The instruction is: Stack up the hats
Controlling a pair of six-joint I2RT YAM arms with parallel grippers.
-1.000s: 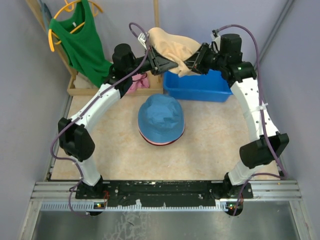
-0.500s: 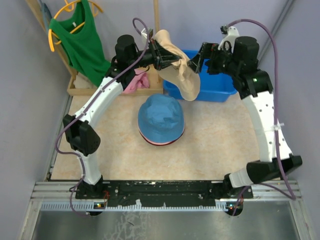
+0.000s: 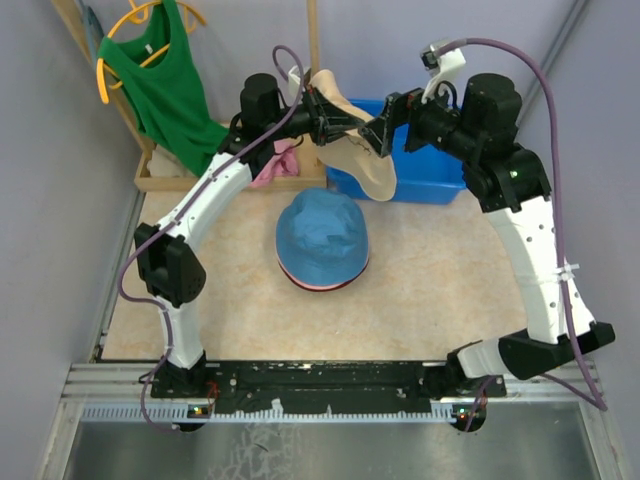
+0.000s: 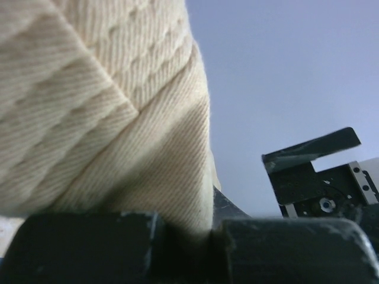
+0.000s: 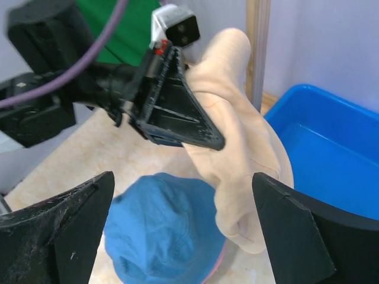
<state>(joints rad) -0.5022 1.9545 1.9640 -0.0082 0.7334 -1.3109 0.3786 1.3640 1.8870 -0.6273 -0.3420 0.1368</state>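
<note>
Two grippers meet above the back of the bench [image 3: 220,280]: the left gripper [image 3: 345,122] is clamped on the beige hat [image 3: 365,170], which dangles before a blue bin [image 3: 440,175], while the right gripper [image 3: 381,133] gapes wide just beside it, holding nothing. The blue hat [image 3: 322,232] sits mid-bench. A green shirt [image 3: 160,85] hangs back left.

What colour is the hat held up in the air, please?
Beige; the hat shows best in the right wrist view.

Your top camera looks down on the whole tabletop [image 3: 430,280]; left wrist sits right against the beige hat [image 4: 112,112], right wrist shares it from farther back.
</note>
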